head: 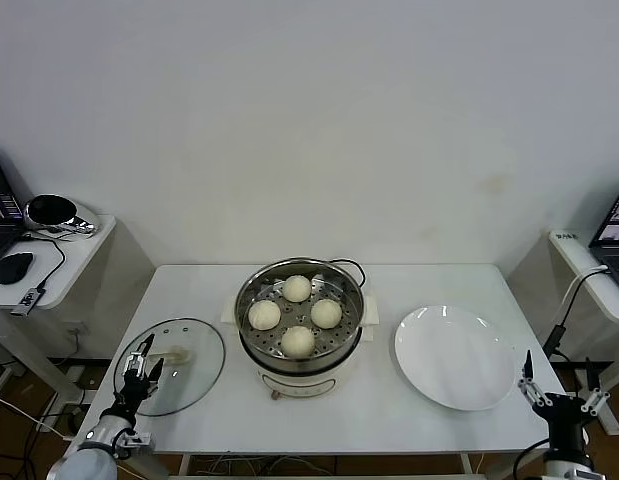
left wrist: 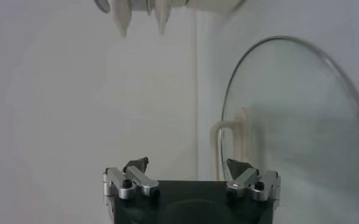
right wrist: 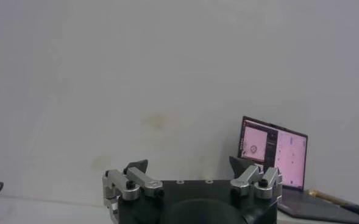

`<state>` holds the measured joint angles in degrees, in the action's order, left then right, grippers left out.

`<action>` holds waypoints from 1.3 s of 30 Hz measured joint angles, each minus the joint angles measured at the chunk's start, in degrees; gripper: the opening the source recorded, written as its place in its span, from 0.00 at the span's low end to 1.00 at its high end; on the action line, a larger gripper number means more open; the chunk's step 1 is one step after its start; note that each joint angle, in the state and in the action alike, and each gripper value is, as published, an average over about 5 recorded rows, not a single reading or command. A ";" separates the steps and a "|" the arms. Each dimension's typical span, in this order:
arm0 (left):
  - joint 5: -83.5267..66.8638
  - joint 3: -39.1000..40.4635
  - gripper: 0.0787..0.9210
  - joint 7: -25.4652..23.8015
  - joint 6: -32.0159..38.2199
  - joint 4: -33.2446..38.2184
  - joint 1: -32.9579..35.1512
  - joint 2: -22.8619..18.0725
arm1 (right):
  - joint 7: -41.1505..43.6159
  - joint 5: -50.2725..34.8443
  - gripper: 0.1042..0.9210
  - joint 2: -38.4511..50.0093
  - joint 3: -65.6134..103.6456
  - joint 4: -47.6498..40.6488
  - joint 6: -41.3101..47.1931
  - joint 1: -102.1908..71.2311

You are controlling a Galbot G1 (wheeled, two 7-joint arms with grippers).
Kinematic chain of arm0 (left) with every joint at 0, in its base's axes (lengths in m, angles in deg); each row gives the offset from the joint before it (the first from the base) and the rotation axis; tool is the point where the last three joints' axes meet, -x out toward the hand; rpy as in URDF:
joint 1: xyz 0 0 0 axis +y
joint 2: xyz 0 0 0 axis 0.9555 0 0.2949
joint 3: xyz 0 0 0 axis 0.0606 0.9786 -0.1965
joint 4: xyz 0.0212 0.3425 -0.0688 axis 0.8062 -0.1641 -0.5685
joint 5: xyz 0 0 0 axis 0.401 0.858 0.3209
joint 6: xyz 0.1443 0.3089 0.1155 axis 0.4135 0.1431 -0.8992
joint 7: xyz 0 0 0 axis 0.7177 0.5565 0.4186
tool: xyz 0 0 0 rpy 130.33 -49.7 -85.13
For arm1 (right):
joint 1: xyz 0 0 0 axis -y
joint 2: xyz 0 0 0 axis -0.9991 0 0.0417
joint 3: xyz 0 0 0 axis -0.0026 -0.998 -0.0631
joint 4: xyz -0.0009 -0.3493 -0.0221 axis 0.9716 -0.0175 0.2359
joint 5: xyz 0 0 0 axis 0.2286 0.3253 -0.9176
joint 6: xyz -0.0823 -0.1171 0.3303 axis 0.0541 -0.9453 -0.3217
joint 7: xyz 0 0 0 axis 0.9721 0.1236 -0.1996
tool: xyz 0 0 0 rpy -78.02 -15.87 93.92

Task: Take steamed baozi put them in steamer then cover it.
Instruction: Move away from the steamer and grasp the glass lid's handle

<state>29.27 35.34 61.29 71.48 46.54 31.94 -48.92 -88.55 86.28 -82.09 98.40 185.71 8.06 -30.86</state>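
Note:
Four cream-white baozi (head: 297, 288) (head: 264, 315) (head: 326, 313) (head: 298, 341) sit on the perforated tray inside the shiny steamer (head: 251, 336) at the table's middle. The clear glass cover (head: 194, 372) lies flat on the table left of the steamer, its cream bar handle (head: 176, 354) up; it also shows in the left wrist view (left wrist: 295, 122). My left gripper (head: 140, 367) is open at the cover's near left rim, short of the handle (left wrist: 229, 143), holding nothing. My right gripper (head: 555, 392) is open and empty, high off the table's near right corner.
An empty white plate (head: 456, 356) lies right of the steamer. The steamer's black cord (head: 351, 266) runs behind it. Side tables with a laptop and mouse (head: 14, 266) stand at the left, another laptop (right wrist: 274, 153) at the right.

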 measured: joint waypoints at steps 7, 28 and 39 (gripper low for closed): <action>0.78 1.21 0.88 -0.26 -0.11 -2.74 -3.00 -0.14 | -0.09 0.18 0.88 -0.14 0.10 -0.07 -0.40 -0.48; 0.81 3.35 0.78 -0.85 -0.07 -8.45 -8.56 0.00 | -0.31 1.15 0.88 -0.34 0.07 -1.31 -1.72 -0.91; 0.90 3.97 0.41 -1.09 0.20 -10.99 -9.75 -0.04 | -0.36 1.42 0.88 -0.47 0.09 -1.21 -2.04 -1.10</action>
<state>30.16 39.31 60.20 71.67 35.55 22.18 -48.96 -88.91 87.70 -82.56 98.50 184.50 6.02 -31.95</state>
